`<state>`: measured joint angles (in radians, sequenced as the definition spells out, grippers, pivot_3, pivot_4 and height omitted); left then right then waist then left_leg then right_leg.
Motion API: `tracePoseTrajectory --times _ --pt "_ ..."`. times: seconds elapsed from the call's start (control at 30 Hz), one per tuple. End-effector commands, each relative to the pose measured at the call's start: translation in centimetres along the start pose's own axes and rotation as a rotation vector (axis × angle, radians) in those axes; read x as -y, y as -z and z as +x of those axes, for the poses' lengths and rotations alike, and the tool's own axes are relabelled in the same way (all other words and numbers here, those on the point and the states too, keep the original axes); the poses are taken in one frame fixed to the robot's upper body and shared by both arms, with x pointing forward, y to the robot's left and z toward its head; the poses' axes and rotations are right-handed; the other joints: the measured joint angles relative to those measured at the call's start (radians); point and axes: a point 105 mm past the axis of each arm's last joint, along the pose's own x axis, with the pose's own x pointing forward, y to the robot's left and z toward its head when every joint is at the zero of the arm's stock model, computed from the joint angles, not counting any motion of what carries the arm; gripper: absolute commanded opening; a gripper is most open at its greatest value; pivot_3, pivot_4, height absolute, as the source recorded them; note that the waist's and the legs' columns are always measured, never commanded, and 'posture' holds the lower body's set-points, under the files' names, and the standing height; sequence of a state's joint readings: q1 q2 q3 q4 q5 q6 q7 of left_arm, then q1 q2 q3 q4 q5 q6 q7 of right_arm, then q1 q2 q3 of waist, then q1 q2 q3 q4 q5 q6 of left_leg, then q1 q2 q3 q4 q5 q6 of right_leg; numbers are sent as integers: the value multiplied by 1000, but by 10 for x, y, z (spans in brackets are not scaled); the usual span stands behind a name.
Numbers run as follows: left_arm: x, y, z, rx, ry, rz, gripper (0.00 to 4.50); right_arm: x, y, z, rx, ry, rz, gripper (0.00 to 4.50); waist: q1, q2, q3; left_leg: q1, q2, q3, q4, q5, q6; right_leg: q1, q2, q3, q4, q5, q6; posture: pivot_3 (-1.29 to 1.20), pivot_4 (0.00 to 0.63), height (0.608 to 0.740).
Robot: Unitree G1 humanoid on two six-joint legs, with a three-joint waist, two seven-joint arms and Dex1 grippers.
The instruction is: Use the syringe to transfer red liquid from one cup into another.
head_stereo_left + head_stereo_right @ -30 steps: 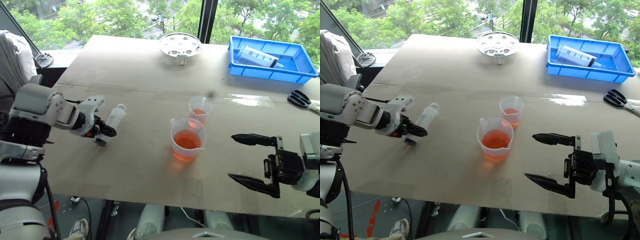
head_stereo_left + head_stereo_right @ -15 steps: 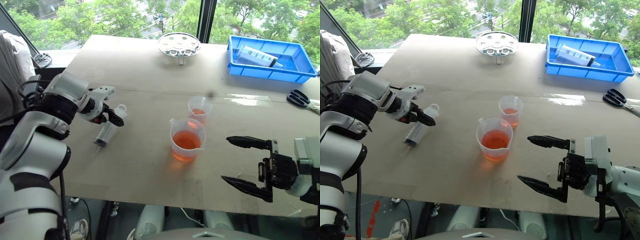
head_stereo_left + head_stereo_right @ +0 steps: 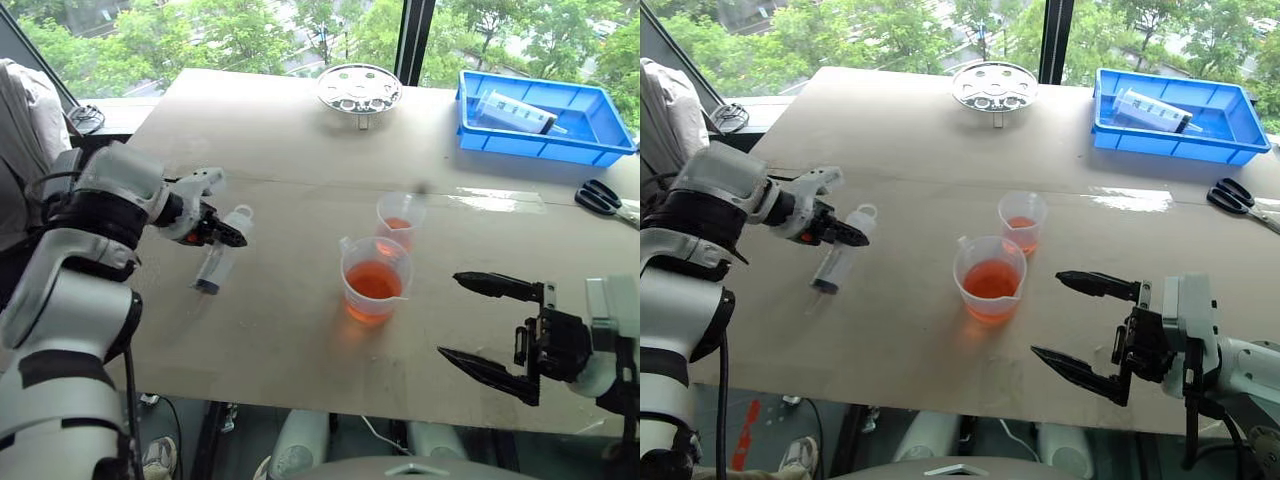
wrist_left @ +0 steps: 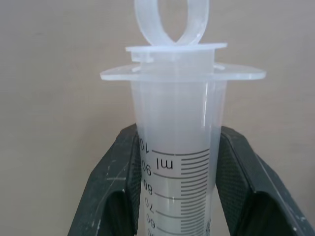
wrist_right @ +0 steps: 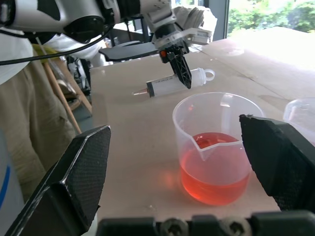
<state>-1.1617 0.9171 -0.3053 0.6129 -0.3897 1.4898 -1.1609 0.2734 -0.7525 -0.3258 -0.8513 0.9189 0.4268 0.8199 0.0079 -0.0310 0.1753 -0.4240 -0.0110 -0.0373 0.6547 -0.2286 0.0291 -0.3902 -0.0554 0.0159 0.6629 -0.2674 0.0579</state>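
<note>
My left gripper (image 3: 228, 238) is shut on the syringe (image 3: 218, 262), gripping the barrel just below the flange. The left wrist view shows both fingers (image 4: 118, 187) pressed against the graduated barrel (image 4: 177, 162). The syringe slants tip-down over the table's left side, apart from the cups. The spouted cup (image 3: 375, 280) with red liquid (image 3: 375, 284) stands mid-table. The smaller cup (image 3: 399, 218), with a little red liquid, is just behind it. At the front right, my right gripper (image 3: 470, 325) is open and empty, and its wrist view faces the spouted cup (image 5: 216, 157).
A blue tray (image 3: 540, 147) at the back right holds a fatter syringe (image 3: 515, 112). Scissors (image 3: 600, 197) lie at the right edge. A round metal disc with holes (image 3: 360, 88) stands at the back centre. The table's front edge runs just below my right gripper.
My left gripper slid from the syringe's tip end up towards its flange, shut on the barrel and raised it a little. The right gripper stayed in place, open.
</note>
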Motion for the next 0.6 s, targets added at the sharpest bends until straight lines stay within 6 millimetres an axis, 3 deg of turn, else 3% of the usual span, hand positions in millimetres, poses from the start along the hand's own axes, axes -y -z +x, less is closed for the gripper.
tracePoseTrajectory --times 0.03,0.1,0.17,0.33,0.47,0.6 --pt "84 -37 -56 335 365 184 1470 14 -12 1 34 63 26 4500 -1 -1 -1 -4 0 -1 1 0 0 -3 0 -1 0 0 0 0 150 740" --pt "111 -40 -56 484 417 320 1470 24 -18 2 44 103 11 4500 2 5 -5 -5 0 0 3 1 -2 -3 -2 0 0 0 0 0 150 740" --pt "138 -33 -43 537 444 441 1470 41 -25 1 47 199 -57 4500 12 11 -8 -4 -2 0 3 3 -4 -2 -4 1 0 0 0 0 150 740" --pt "178 -25 -20 697 525 605 1470 61 -37 1 39 293 -48 4500 5 10 -7 -5 -3 -2 6 3 -5 -1 -2 2 3 0 1 0 150 740" --pt "197 -13 -1 791 596 756 1470 70 -53 -3 -46 396 -134 4500 1 14 -10 -2 -2 3 4 3 -5 -1 -2 6 3 0 0 0 150 740" --pt "204 -3 4 789 719 799 1470 66 -63 0 -42 354 -66 4500 4 13 -9 -1 -2 4 3 3 -4 -1 1 8 2 0 0 0 150 740"
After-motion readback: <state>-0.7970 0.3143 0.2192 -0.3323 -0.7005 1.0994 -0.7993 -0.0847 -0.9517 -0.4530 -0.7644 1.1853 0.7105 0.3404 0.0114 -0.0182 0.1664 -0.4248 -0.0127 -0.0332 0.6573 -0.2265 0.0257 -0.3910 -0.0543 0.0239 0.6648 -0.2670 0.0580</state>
